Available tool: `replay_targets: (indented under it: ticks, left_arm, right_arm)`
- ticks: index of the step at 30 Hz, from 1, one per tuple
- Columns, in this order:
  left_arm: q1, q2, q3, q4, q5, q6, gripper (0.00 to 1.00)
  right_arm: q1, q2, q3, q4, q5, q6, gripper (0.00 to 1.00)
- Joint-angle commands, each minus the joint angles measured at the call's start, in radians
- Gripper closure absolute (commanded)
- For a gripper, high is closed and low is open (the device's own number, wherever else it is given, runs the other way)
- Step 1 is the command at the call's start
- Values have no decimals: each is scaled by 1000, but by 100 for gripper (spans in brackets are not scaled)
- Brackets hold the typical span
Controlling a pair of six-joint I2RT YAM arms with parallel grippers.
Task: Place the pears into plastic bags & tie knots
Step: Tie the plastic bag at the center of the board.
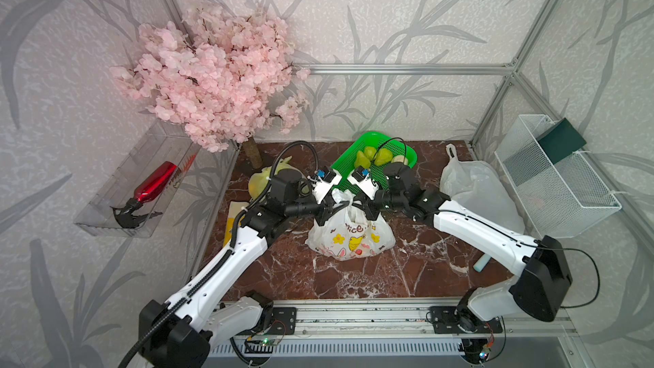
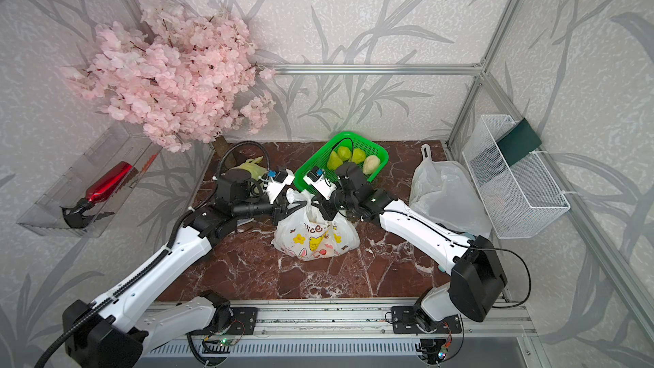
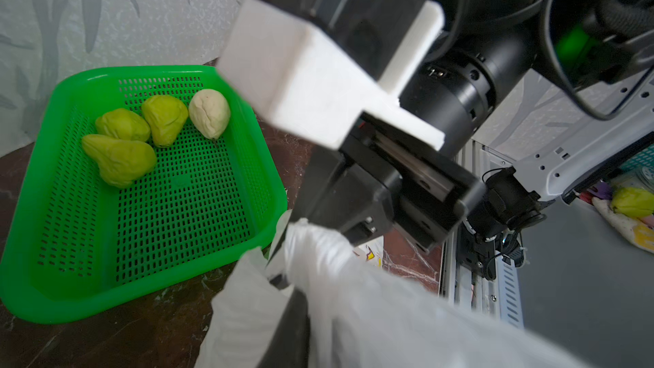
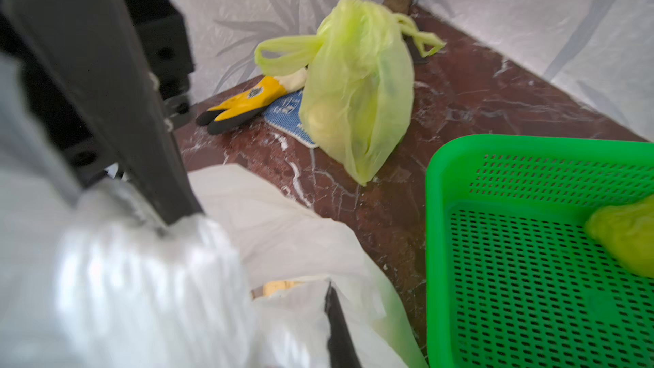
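Right gripper (image 1: pixel 367 211) clamped on handle of printed bag (image 1: pixel 350 238) — bag body directly below it; left gripper (image 1: pixel 325 213) at opposite handle, grip unclear — plastic hides fingers; four pears (image 3: pixel 120 159) in basket (image 3: pixel 63 300) just beyond both grippers; green bag (image 4: pixel 354 93), neck gathered, beyond left gripper; plain bag (image 1: pixel 474 185) outboard of right gripper.

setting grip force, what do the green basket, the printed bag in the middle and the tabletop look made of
Green basket: rigid moulded plastic, glossy; uniform colour, punched grid of holes.
Printed bag: thin white plastic film, shiny; it crinkles and bunches at the handles.
Tabletop: polished red-brown marble by its white veins, though it could be a printed laminate.
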Motion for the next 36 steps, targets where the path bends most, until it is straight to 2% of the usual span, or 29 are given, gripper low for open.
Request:
replay_targets:
  ticks: [1,4,9,13,18,21,23,25,29,32,36]
  left_arm:
    - [18,-68,-75,9,-60,-70,67]
    - [16,-119,-161,85,-30,-130,64]
    - [-44,-174,-300,385,6,-310,66]
    - [-170,-122,-250,360,1,-262,68]
    - [-197,-53,-260,425,36,-291,70]
    - [-198,-100,-250,336,18,-250,68]
    - [-197,-186,-237,188,-94,-208,66]
    - [-186,-275,-242,105,-151,-170,63]
    - [-128,-383,-194,-56,-177,-138,63]
    - [-64,-381,-167,-98,-198,-127,71]
    - [-4,-306,-139,-46,-200,-143,73]
  right_arm:
    - [1,-59,-82,275,37,102,100]
    - [23,-73,-166,456,55,167,100]
    - [87,-61,-260,732,110,245,100]
    - [117,-89,-307,942,85,322,100]
    - [109,-38,-379,1225,31,435,100]
    - [105,32,-405,1333,27,458,100]
    - [85,77,-425,1397,23,487,100]
    - [61,115,-439,1464,18,533,100]
    - [32,157,-446,1526,13,599,100]
    - [32,163,-443,1531,-2,618,100]
    - [32,163,-449,1527,-5,640,100]
